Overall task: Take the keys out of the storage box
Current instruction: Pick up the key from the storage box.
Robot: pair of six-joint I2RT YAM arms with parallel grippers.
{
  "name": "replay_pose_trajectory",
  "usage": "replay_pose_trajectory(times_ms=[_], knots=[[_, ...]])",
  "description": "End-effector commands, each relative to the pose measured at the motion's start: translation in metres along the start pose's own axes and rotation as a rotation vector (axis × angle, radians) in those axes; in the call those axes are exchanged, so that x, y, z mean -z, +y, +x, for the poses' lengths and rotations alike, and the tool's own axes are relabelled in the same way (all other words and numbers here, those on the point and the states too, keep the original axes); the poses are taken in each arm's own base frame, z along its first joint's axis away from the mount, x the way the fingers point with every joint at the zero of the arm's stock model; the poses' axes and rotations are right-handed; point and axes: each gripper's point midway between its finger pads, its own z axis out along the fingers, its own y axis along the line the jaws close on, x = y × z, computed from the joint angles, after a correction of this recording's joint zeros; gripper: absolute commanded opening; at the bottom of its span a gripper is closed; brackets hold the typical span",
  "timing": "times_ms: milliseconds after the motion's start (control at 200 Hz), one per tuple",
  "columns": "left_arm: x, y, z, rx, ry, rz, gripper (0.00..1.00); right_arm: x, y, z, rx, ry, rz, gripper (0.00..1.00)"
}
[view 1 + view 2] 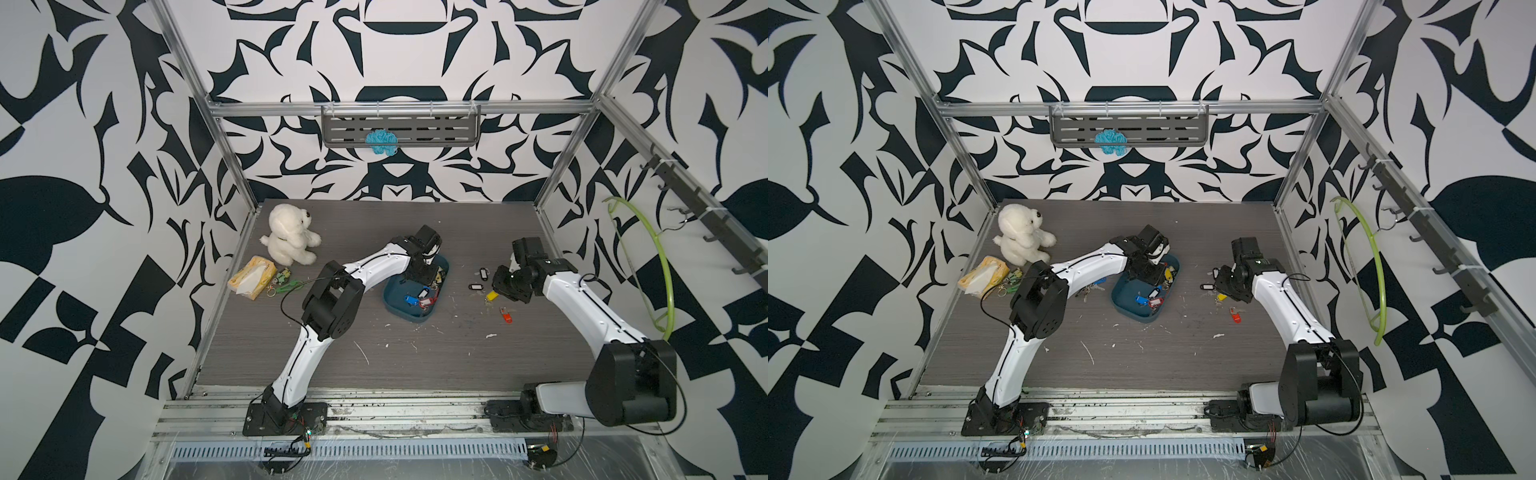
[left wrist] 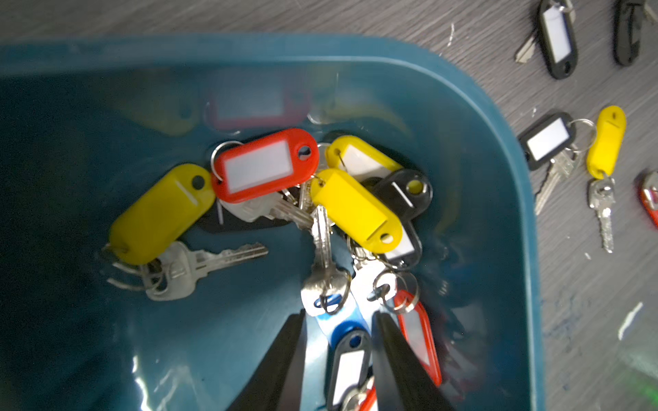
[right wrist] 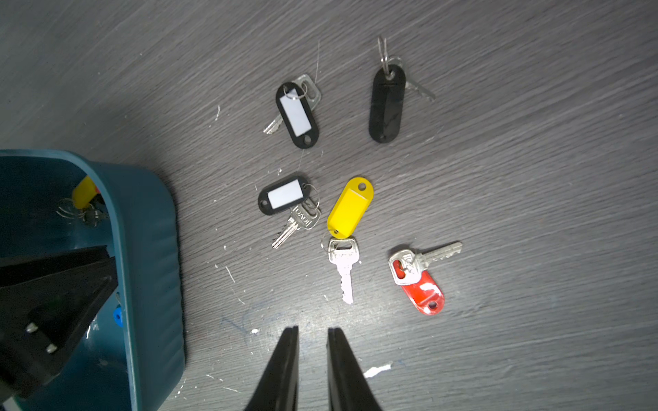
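The left end effector [image 2: 340, 316] is reaching down into the storage box [image 2: 498, 117], which is sitting near the middle of the worktop [image 1: 374, 365]. Its fingers [image 2: 281, 363] are standing apart astride a blue tag [image 2: 347, 325] and a black tag [image 2: 350, 359], and a sliver of box floor is showing beside the blue one, so nothing is visibly being pinched yet. The blue tag's key [image 2: 322, 256] is lying straight ahead of the fingertips, its long axis running in line with the fingers toward the pile of keys [image 2: 270, 170] crowding the box's far right corner. This arm is the nearer one, and I am judging that it is needing only to close and lift, though linked rings may be dragging neighbours along. In both top views the wrist is hiding that contact, while a top view is showing what look like a few more keys [image 1: 1088, 289] on the worktop just beside the box's left wall. Further right, the right end effector [image 3: 313, 329] is hovering over the worktop, fingers nearly together and gripping nothing, above five keys [image 3: 350, 206] lying out near the box's right wall. Only its wrist view is showing them clearly apart.
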Motion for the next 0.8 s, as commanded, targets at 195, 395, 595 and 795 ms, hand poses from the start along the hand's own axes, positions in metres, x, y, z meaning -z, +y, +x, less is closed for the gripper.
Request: replay_pose_trajectory(times_ms=[195, 395, 595, 795], knots=[[-0.018, 0.001, 0.009, -0.032, 0.047, -0.029, 0.33, 0.006, -0.001, 0.003, 0.015, -0.006, -0.009, 0.19], [-0.019, 0.000, 0.007, -0.037, 0.042, -0.030, 0.21, 0.006, -0.004, 0.005, 0.018, -0.007, -0.002, 0.18], [-0.018, 0.000, 0.007, -0.034, 0.044, -0.032, 0.00, 0.006, -0.005, 0.007, 0.017, -0.005, -0.001, 0.17], [0.007, -0.002, 0.001, -0.037, 0.011, -0.039, 0.00, 0.006, -0.005, 0.009, 0.015, -0.004, -0.004, 0.16]])
